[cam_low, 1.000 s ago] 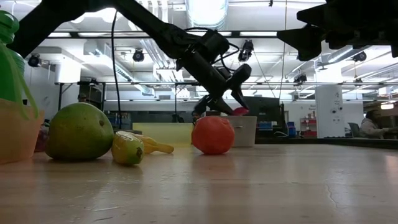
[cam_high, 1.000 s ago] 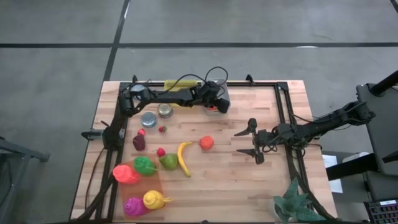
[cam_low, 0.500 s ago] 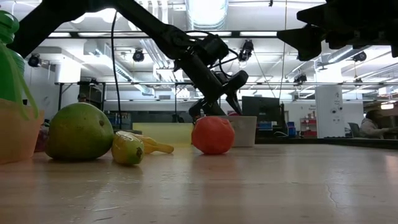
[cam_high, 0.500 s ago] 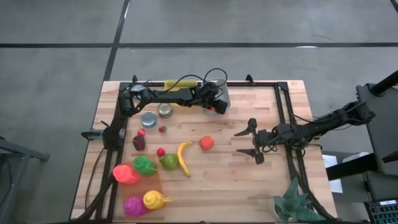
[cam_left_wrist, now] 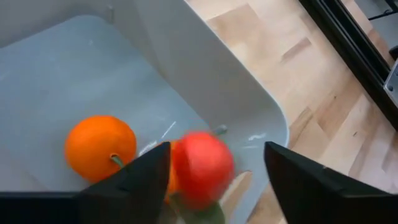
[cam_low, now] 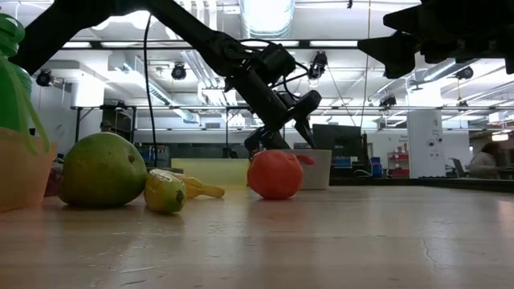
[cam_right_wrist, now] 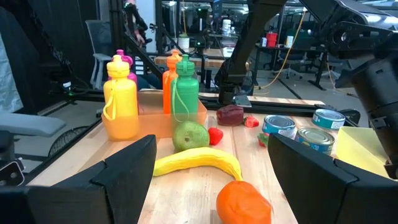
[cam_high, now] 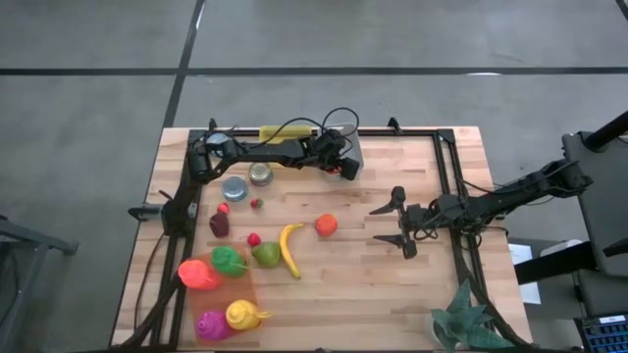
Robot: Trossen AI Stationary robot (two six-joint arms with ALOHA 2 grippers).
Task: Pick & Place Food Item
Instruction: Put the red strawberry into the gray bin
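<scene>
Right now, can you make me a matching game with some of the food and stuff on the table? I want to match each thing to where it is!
Things:
1. banana
2. orange
3. yellow bottle
4. left gripper

Places:
A. in the grey bin
B. over the grey bin, at the table's far edge
C. lying flat in the middle of the table
D. standing with the other bottles at the table's near left corner

Pairs: 1-C, 2-A, 3-D, 4-B
</scene>
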